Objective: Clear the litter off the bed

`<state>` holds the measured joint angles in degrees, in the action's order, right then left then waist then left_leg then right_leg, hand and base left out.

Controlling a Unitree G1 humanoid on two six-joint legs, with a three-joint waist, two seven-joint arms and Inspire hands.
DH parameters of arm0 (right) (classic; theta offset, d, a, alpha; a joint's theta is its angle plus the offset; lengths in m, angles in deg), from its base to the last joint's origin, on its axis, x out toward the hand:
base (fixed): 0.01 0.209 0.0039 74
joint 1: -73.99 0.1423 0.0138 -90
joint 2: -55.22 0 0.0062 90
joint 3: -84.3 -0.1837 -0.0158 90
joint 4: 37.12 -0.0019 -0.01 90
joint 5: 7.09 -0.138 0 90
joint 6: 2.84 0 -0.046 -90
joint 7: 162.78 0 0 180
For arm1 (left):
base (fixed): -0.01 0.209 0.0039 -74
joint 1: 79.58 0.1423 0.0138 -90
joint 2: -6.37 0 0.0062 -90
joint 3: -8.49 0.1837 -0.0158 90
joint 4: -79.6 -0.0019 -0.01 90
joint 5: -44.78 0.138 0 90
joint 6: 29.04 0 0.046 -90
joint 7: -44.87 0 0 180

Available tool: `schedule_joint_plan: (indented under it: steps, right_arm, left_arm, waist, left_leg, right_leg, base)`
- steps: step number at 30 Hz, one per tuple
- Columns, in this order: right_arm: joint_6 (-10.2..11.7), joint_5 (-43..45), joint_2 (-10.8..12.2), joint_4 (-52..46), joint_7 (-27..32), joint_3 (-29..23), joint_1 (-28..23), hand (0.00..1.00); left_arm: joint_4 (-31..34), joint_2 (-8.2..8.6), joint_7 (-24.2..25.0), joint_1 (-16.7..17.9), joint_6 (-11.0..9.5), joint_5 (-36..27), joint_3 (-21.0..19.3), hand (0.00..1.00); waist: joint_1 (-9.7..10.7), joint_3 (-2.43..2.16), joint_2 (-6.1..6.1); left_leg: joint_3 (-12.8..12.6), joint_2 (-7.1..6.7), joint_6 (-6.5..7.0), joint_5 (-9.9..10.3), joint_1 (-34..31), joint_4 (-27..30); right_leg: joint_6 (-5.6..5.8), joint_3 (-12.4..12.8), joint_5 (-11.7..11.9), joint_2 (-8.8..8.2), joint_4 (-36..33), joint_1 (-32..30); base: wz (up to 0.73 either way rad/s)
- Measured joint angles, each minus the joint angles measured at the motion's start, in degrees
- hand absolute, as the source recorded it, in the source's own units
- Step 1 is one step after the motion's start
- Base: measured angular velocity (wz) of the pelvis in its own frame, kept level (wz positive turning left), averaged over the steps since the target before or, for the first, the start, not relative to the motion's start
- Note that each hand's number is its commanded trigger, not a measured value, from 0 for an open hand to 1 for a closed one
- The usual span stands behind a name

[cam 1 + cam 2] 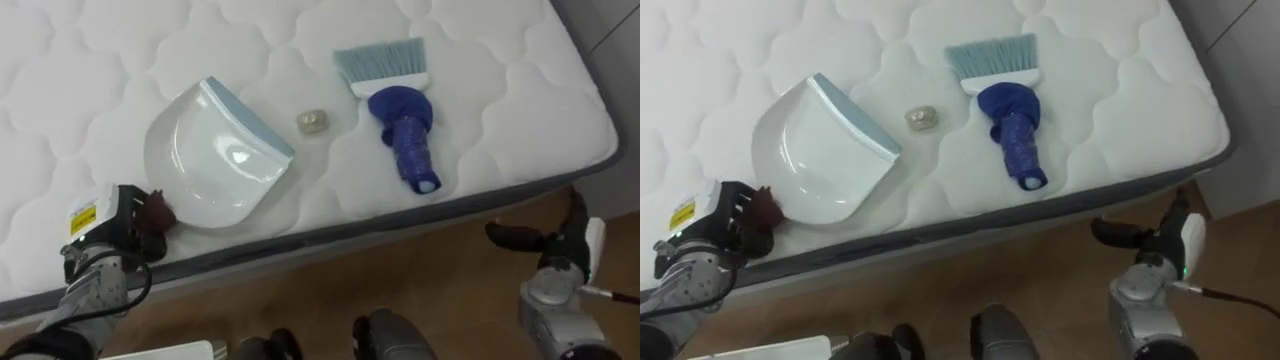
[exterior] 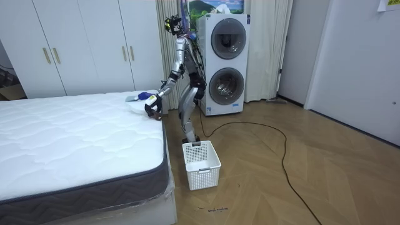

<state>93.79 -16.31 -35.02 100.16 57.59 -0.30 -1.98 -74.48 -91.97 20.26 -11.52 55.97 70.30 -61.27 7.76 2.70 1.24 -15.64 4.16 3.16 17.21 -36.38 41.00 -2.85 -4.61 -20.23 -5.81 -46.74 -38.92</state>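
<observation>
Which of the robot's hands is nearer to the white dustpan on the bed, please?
Left. The left hand sits at the mattress edge right beside the dustpan, at its lower-left rim; the right hand is off it, over the floor, beyond the blue brush.

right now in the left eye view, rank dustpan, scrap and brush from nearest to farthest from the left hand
1. dustpan, right beside the left hand, at the view's left.
2. scrap, between the other two, just right of the dustpan.
3. brush, farthest to the right.
</observation>
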Motion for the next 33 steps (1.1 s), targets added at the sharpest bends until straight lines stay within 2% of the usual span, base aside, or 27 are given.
schedule_joint_plan:
  steps: [3, 6, 10, 23, 26, 30, 33]
  right_arm:
    - [0.33, 3.82, 0.15, -4.44, 3.81, 0.04, 0.65, 0.00]
    - [1.59, 8.91, 0.15, -6.24, 6.58, 0.04, 1.96, 0.00]
    - [1.67, 11.51, 0.16, -8.02, 8.70, 0.16, 3.01, 0.00]
    - [2.03, 12.04, 0.13, -12.22, 9.71, 1.06, 6.85, 0.00]
    - [2.25, 11.51, 0.16, -12.13, 9.64, 3.07, 7.28, 0.00]
    - [3.08, 3.76, 0.16, -9.53, 6.48, 6.32, 7.45, 0.00]
    - [3.10, -1.25, 0.29, -7.13, 2.78, 6.97, 7.48, 0.00]
  left_arm:
    - [1.18, -0.01, 1.40, 0.30, 0.89, 0.60, -0.26, 1.00]
    - [1.35, -0.01, 2.92, 0.65, 0.91, 1.15, -0.94, 1.00]
    - [1.72, -0.04, 4.15, 1.07, 1.09, 1.58, -1.02, 1.00]
    - [1.93, -0.06, 7.78, 0.00, 1.70, 4.45, -2.03, 1.00]
    - [2.23, -0.03, 7.97, -0.86, 1.69, 4.79, -1.88, 1.00]
    - [2.45, -0.14, 9.63, -2.20, 1.68, 4.88, -0.76, 1.00]
    - [2.45, -0.14, 10.73, -3.14, 1.56, 4.95, -0.73, 1.00]
  waist:
    - [-0.21, -0.03, 0.05]
    - [-0.37, -0.07, 0.10]
    - [-0.67, -0.07, 0.10]
    - [-1.41, 0.14, -0.23]
    - [-2.02, 0.24, -0.36]
    - [-3.15, 0.31, -0.39]
    - [-3.76, 0.73, -0.49]
  left_leg:
    - [-0.02, 0.04, 0.00, 0.00, -0.02, -0.14]
    - [0.00, 0.10, 0.00, -0.01, -0.01, -0.09]
    - [-0.15, 0.10, 0.09, -0.05, 0.02, 0.05]
    - [-0.01, 0.29, 0.11, -0.08, 0.13, 0.29]
    - [0.15, 0.35, 0.12, -0.08, 0.11, 0.00]
    - [0.30, 0.28, 0.14, -0.10, 0.03, -0.26]
    - [0.27, 0.24, 0.15, -0.10, -0.16, -0.26]
  right_leg:
    - [-0.01, -0.06, 0.02, 0.02, 0.03, -0.05]
    - [-0.03, -0.14, 0.03, 0.03, 0.12, 0.08]
    - [0.00, -0.08, 0.03, -0.03, 0.17, 0.14]
    - [0.04, -0.50, 0.02, -0.09, 0.35, 0.70]
    - [0.01, -0.84, 0.04, -0.06, 0.79, 0.77]
    - [0.03, -1.08, 0.02, -0.15, 1.10, 0.87]
    - [0.12, -1.05, -0.05, -0.19, 1.18, 0.75]
  base:
    - [0.00]
    - [0.00]
    - [0.00]
    - [0.00]
    - [0.02]
    - [0.04]
    - [0.00]
